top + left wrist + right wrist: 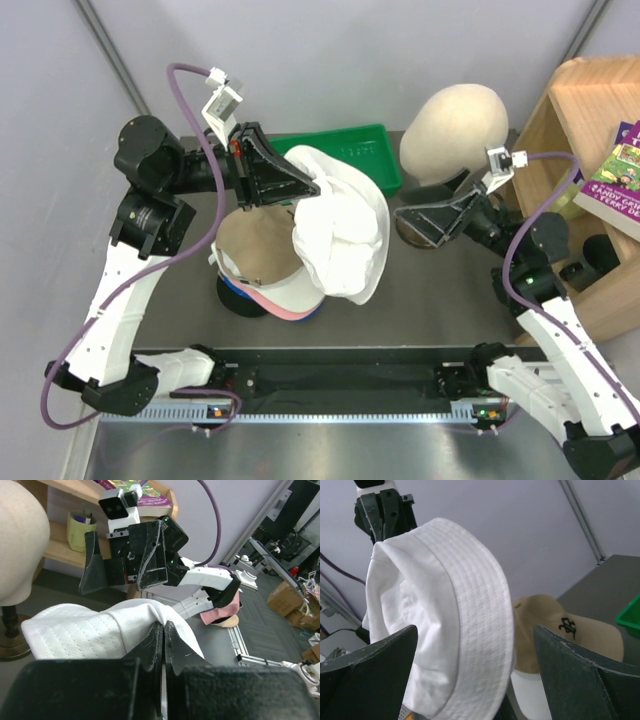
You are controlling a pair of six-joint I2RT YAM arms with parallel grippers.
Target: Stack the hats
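My left gripper [303,190] is shut on an edge of a white hat with a stitched brim [342,235] and holds it hanging above the table. In the left wrist view the jaws [164,626] pinch its fabric [75,630]. Beneath and to its left stands a stack of hats [262,275]: a tan cap with a dark logo [570,630] and tan brim on top, with white, pink, blue and black below. My right gripper [410,218] is open and empty, just right of the white hat [450,625], which hangs ahead of its spread fingers [475,630].
A cream mannequin head [455,125] on a round wooden stand is at the back right, just behind the right gripper. A green tray [355,150] lies at the back. A wooden shelf [580,110] with a book stands at the right edge.
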